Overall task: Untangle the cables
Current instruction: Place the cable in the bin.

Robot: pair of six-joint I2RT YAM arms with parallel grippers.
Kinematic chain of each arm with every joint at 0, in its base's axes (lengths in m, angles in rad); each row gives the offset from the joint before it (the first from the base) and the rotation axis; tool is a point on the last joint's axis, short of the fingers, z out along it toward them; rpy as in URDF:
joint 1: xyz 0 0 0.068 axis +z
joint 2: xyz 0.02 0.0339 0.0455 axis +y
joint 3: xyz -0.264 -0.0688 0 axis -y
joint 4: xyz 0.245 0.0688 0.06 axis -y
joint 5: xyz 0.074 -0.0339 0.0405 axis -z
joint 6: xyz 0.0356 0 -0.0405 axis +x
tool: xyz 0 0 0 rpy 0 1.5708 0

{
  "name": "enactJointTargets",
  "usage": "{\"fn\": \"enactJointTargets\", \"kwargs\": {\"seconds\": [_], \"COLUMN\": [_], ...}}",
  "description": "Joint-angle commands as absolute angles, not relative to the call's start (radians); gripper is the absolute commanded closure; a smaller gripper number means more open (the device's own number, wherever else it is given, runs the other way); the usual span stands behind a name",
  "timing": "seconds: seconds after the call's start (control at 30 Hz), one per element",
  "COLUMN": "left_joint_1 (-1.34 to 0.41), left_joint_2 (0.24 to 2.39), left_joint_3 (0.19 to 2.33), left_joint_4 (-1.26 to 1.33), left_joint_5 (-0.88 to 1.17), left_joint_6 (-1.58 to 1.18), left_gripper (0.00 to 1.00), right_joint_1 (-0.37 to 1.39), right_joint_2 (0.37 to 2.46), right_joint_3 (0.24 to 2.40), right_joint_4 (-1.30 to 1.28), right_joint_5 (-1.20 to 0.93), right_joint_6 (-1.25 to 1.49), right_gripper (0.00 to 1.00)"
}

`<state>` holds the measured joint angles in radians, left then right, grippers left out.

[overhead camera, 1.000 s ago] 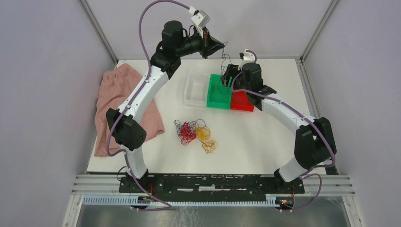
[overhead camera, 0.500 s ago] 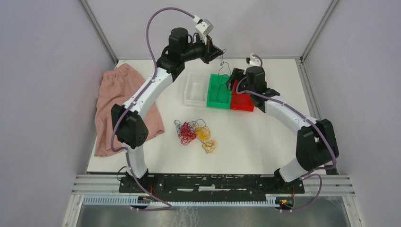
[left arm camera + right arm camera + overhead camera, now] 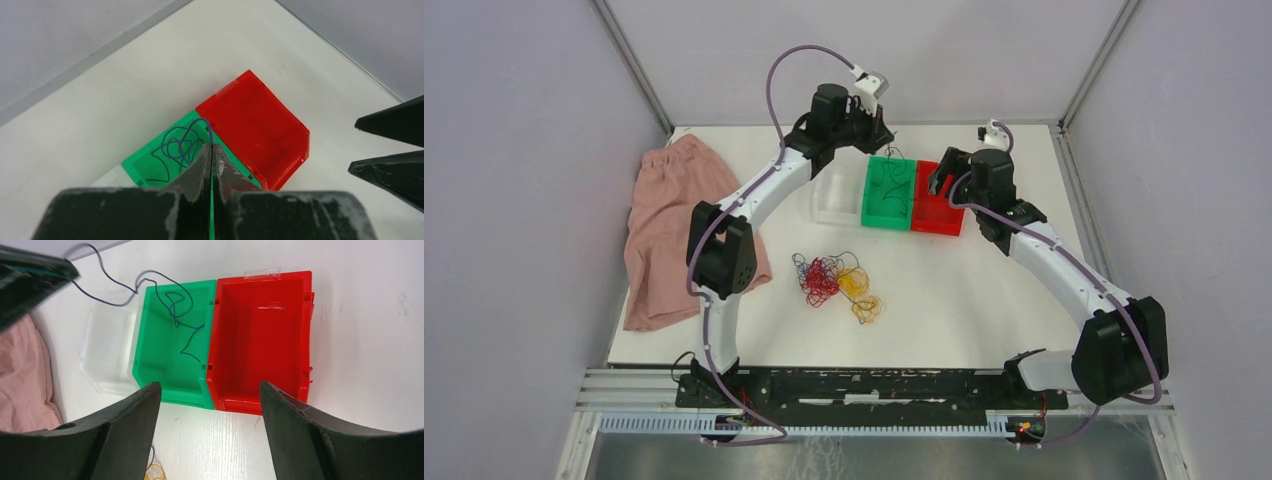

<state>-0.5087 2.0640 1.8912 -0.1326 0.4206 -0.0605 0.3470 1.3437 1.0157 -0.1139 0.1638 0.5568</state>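
Left gripper pinches a thin dark blue wire above the bins, while the right gripper is spread wide.
The left fingers are pressed together on the wire, which curls from their tips down into the green plastic bin just beneath them. The right fingers stand well apart and hold nothing. The red plastic bin lies beneath the gap between them, and the green bin lies beyond their left fingertip. The tangle of red, yellow and dark cables lies on the white table, well apart from both pairs of fingers.
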Motion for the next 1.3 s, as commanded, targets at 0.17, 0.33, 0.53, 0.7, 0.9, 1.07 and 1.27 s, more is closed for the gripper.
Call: {"fn": "enactJointTargets", "kwargs": {"seconds": [0.17, 0.33, 0.53, 0.7, 0.9, 1.07, 1.27], "left_joint_1": [-0.564, -0.575, -0.589, -0.601, -0.607, -0.605, -0.576], "left_joint_2": [2.105, 2.118, 2.179, 2.235, 2.300, 2.304, 2.177], "left_joint_3": [1.861, 1.810, 1.811, 1.829, 1.840, 1.930, 1.992], "left_joint_4": [-0.176, -0.188, -0.177, -0.162, -0.150, -0.292, -0.472], "left_joint_5": [0.321, 0.258, 0.233, 0.234, 0.206, 0.212, 0.282], "left_joint_6": [0.033, 0.084, 0.109, 0.114, 0.143, 0.159, 0.153], "left_gripper": [0.97, 0.97, 0.97, 0.97, 0.97, 0.77, 0.34], "right_joint_1": [0.321, 0.315, 0.309, 0.301, 0.289, 0.287, 0.287], "right_joint_2": [1.308, 1.303, 1.293, 1.282, 1.279, 1.275, 1.272], "right_joint_3": [0.995, 0.985, 0.991, 0.993, 0.995, 1.001, 1.014], "right_joint_4": [-0.113, -0.114, -0.129, -0.137, -0.137, -0.148, -0.156], "right_joint_5": [0.184, 0.182, 0.180, 0.172, 0.143, 0.124, 0.095], "right_joint_6": [0.571, 0.578, 0.578, 0.580, 0.590, 0.591, 0.595], "right_gripper": [0.22, 0.23, 0.23, 0.23, 0.23, 0.22, 0.22]}}
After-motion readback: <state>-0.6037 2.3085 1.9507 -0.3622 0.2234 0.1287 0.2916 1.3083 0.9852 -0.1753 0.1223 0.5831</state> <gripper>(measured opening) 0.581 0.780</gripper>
